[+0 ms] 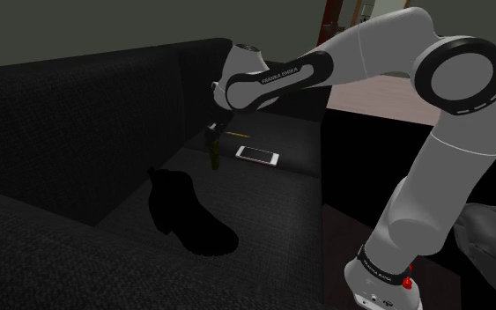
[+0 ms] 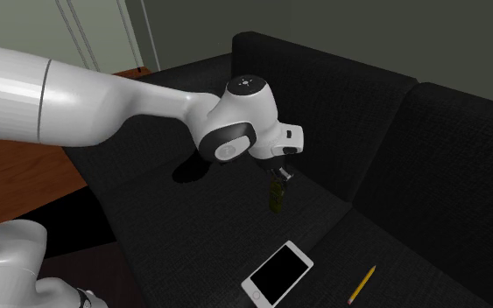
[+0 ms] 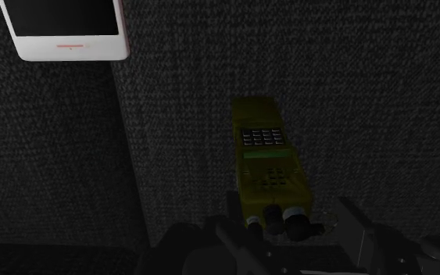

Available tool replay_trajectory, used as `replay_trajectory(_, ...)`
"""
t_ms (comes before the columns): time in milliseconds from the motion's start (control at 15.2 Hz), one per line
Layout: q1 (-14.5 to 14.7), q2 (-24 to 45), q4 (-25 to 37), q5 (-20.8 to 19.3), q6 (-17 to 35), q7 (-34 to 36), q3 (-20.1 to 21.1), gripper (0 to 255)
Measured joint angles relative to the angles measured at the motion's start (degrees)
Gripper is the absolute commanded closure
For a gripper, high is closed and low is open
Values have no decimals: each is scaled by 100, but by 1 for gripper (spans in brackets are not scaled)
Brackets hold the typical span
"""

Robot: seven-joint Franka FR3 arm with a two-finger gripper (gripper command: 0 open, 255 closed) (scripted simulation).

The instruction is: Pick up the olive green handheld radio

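The olive green handheld radio [image 2: 277,198] hangs upright under my black gripper [image 2: 279,178], over the dark sofa seat [image 2: 192,219]. In the shoulder view the radio [image 1: 212,157] is a small green stick below the gripper [image 1: 211,134], near the seat's back. In the wrist view the radio [image 3: 266,160] runs away from the gripper [image 3: 288,225], keypad showing, its knobbed end clasped between the fingers. I cannot tell whether its lower end touches the cushion.
A white smartphone [image 2: 278,271] lies flat on the seat beside the radio, and a yellow pencil [image 2: 362,283] lies beyond it. A black boot [image 1: 189,217] stands on the nearer cushion. The sofa backrest [image 2: 349,96] rises close behind the gripper.
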Motion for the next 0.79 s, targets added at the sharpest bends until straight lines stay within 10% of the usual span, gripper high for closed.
replay_trajectory(792, 2, -156, 354, -2, -515, 30, 2, 255)
